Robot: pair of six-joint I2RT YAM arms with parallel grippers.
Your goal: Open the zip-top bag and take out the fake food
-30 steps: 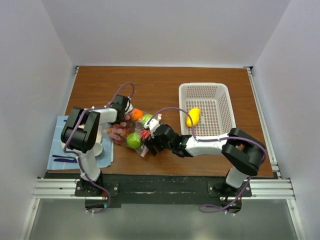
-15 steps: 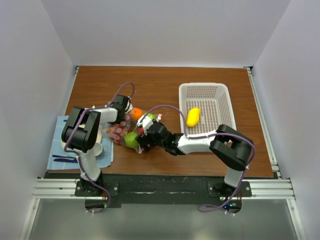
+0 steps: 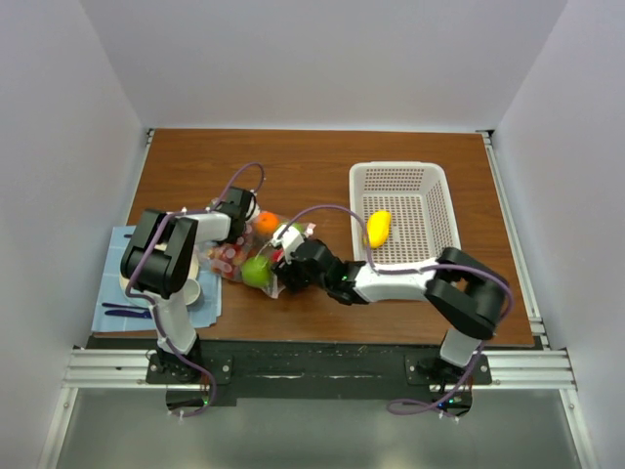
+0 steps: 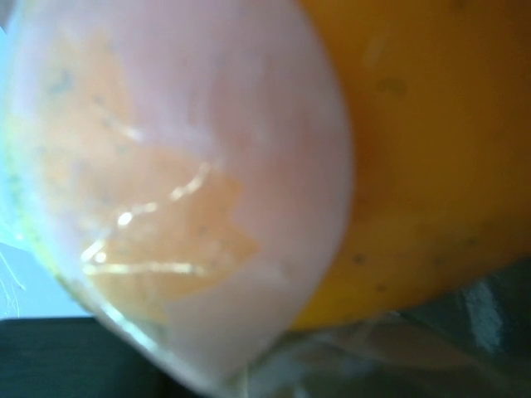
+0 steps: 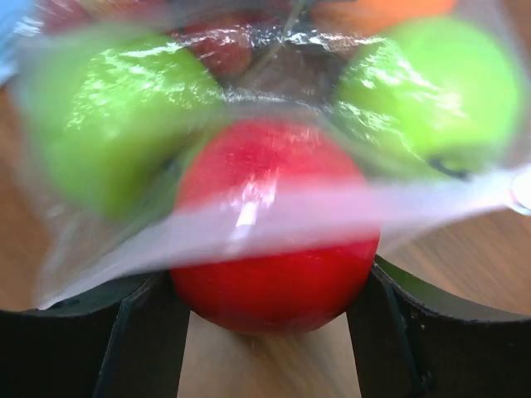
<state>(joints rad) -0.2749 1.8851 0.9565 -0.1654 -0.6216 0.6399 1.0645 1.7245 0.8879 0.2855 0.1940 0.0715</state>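
Note:
The clear zip-top bag (image 3: 234,260) lies left of centre with fake food inside: an orange (image 3: 266,223), a green apple (image 3: 257,272) and red pieces. My left gripper (image 3: 240,209) is shut at the bag's far corner beside the orange (image 4: 431,149); the orange, close up, fills most of its wrist view and no fingers show. My right gripper (image 3: 282,260) (image 5: 274,332) is at the bag's mouth. Its fingers (image 5: 141,340) press both sides of a red apple (image 5: 274,274) half under the bag's edge (image 5: 274,211). Two green apples (image 5: 108,116) (image 5: 431,91) sit behind it.
A white mesh basket (image 3: 400,176) stands at the right with a yellow mango-like piece (image 3: 377,228) in it. A blue cloth (image 3: 112,293) with a cup (image 3: 190,285) lies at the near left, under the left arm.
My right gripper has pushed left into the bag's mouth and its fingers have narrowed around the red apple. The left arm has held still.

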